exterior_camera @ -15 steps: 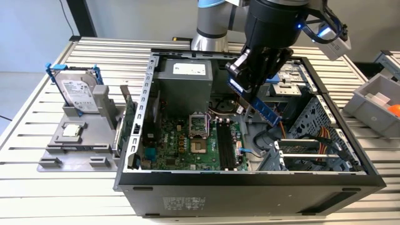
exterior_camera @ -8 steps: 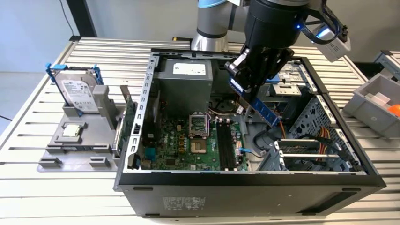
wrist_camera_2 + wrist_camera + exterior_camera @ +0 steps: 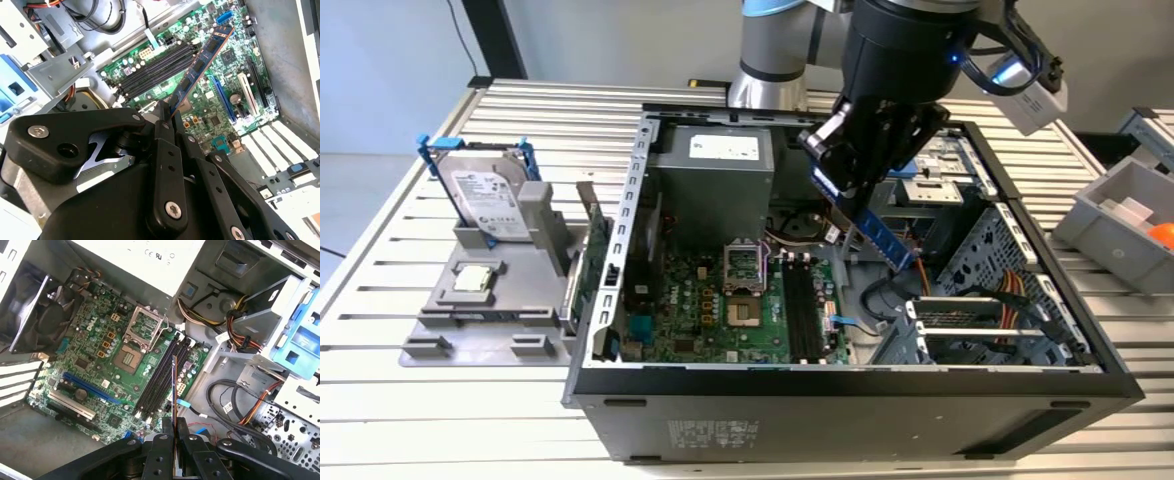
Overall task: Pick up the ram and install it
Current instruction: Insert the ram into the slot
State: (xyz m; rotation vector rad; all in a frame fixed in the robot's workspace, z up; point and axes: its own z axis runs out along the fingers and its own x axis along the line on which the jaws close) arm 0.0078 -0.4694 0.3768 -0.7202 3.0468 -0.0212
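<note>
My gripper is shut on the ram, a long bluish circuit stick that hangs tilted above the open computer case. In the second wrist view the ram sticks out from between my black fingers, over the green motherboard. In the first wrist view the ram shows edge-on, just beside the black memory slots. Those slots lie below the stick in the exterior view, and the ram is held well above them.
A hard drive in a blue frame stands on a grey holder at the exterior view's left. A green card stands beside the case wall. Cables and a drive cage crowd the case's right side. A grey bin sits far right.
</note>
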